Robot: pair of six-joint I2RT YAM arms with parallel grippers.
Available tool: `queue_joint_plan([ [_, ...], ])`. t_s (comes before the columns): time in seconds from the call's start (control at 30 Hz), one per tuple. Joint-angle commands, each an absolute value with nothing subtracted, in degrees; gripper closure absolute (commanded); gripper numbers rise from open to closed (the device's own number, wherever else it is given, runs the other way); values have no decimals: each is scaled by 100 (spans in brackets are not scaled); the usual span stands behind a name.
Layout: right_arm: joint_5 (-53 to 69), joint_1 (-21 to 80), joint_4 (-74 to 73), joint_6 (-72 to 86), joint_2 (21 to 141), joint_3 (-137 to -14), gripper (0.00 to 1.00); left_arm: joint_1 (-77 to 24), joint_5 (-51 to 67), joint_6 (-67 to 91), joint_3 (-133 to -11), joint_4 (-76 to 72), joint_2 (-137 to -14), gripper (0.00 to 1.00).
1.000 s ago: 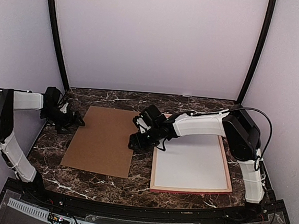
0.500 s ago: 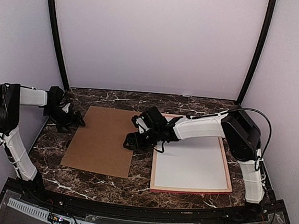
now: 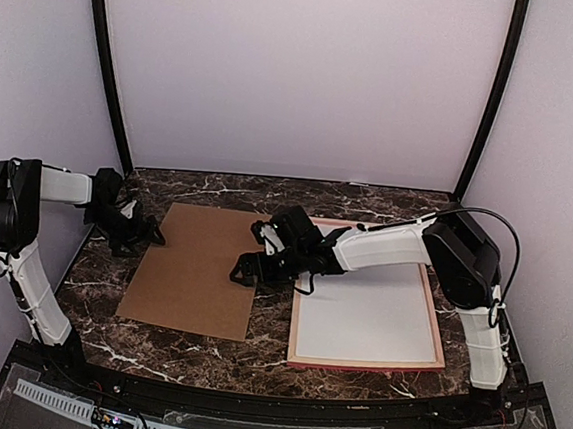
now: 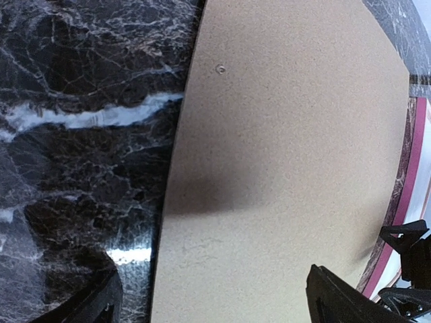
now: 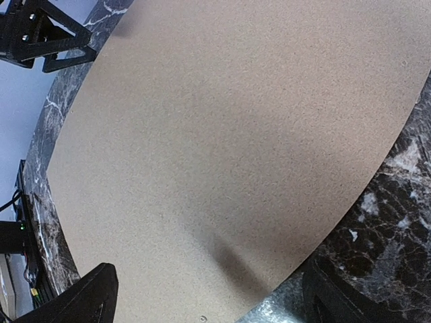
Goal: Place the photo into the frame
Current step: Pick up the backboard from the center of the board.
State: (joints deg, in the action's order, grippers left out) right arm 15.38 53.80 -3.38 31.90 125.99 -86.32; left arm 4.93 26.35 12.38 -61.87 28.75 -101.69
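Since sliding left a little further over the brown panel [image 3: 190, 286], the right gripper [image 3: 243, 272] gapes wide, like the left gripper [image 3: 150, 233].

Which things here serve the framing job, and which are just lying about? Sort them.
Job: frame; white sheet lying inside it, no picture visible on it.
Also job: brown panel, flat on the marble table beside the frame.
Lying about: nothing.
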Motion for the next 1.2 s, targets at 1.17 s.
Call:
queue_joint_plan([
  [1.17,2124,5420,-183,3405,12803,-8407,8,215,5325,1955,-5151,1894,-7863,34],
])
